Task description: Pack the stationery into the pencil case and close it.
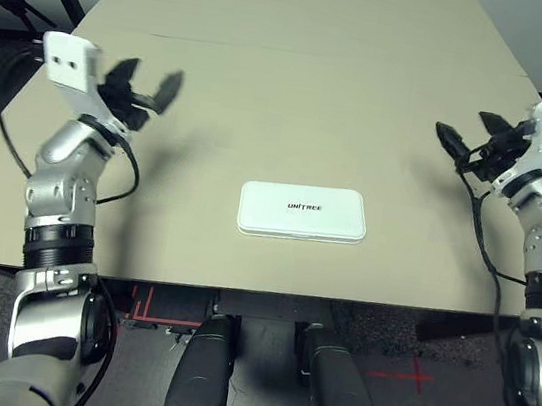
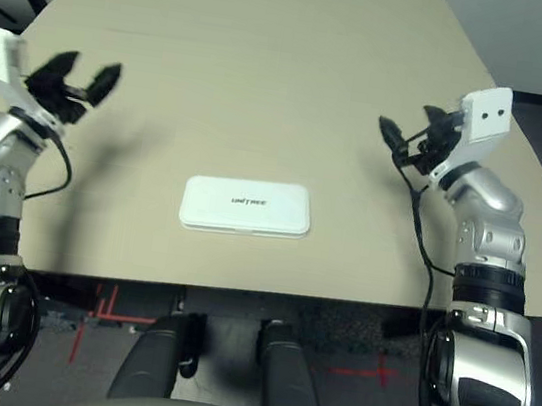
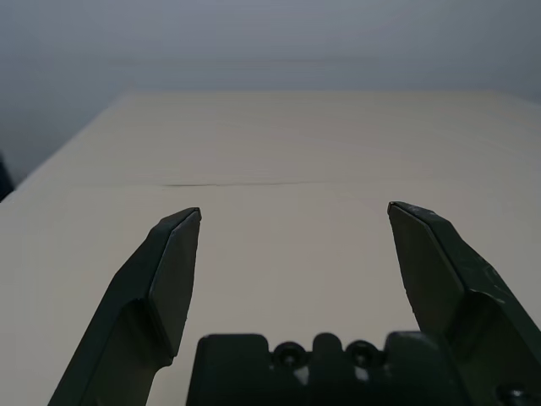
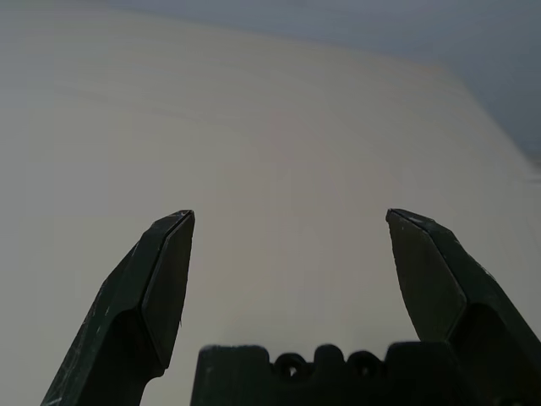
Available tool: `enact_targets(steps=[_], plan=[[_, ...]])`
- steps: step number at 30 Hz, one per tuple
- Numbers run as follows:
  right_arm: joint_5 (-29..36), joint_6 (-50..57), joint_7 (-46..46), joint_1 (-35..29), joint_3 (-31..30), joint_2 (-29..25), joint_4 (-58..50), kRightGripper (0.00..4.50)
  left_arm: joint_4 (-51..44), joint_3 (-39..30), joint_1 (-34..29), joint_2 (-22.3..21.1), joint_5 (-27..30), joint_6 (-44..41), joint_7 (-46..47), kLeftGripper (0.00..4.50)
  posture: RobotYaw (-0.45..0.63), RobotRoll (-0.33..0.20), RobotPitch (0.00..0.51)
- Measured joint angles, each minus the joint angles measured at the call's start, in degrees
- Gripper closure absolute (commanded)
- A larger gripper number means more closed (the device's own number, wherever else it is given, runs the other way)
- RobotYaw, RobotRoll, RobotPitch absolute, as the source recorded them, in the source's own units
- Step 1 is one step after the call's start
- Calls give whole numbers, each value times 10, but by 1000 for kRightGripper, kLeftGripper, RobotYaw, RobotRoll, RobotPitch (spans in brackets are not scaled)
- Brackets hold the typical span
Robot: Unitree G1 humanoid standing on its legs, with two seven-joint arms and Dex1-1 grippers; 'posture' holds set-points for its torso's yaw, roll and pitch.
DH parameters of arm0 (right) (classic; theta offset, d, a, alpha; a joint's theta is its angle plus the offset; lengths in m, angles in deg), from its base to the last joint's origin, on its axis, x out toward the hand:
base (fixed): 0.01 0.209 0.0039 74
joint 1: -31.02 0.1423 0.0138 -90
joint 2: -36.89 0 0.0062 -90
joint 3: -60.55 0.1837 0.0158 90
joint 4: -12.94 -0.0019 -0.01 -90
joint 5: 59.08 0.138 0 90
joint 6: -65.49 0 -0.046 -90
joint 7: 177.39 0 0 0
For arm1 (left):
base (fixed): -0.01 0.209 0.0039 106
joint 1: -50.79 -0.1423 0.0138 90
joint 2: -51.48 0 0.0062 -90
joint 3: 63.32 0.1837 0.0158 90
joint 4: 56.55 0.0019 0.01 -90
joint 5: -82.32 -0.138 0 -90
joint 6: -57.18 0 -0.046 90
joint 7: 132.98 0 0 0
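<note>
Btwn L claw (image 3: 294,207) & R claw (image 4: 290,211), white case (image 1: 303,213)

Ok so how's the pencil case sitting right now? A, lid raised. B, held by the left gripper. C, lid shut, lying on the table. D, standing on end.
C: the case lies flat on the table with its printed lid up.

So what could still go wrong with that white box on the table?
The pencil case lies lid up flat, near the table's front edge, so a careless sweep of an arm might push it off. With the lid shut, the stationery can't be seen, so a missing piece could go unnoticed. Both the left gripper and right gripper hang open, so neither would catch it.
</note>
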Motion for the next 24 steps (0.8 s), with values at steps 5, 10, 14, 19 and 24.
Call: enact_targets(steps=[5,10,14,19,24], plan=[[-12,-49,-62,22,18,-8,83,0,70,-9,1,-12,-5,56,24,45,-42,0,162],[-17,-73,-87,35,29,-15,144,0,110,-9,8,-24,-8,91,32,45,-49,0,176],[-21,-84,-87,47,29,-15,162,0,127,-3,17,-25,-9,103,31,45,-51,0,205],[-21,-87,-80,52,28,-12,167,0,127,-1,18,-29,-9,107,30,45,-42,0,227],[-22,-87,-75,51,26,-1,167,0,125,1,6,-35,-9,107,27,45,-41,0,228]])
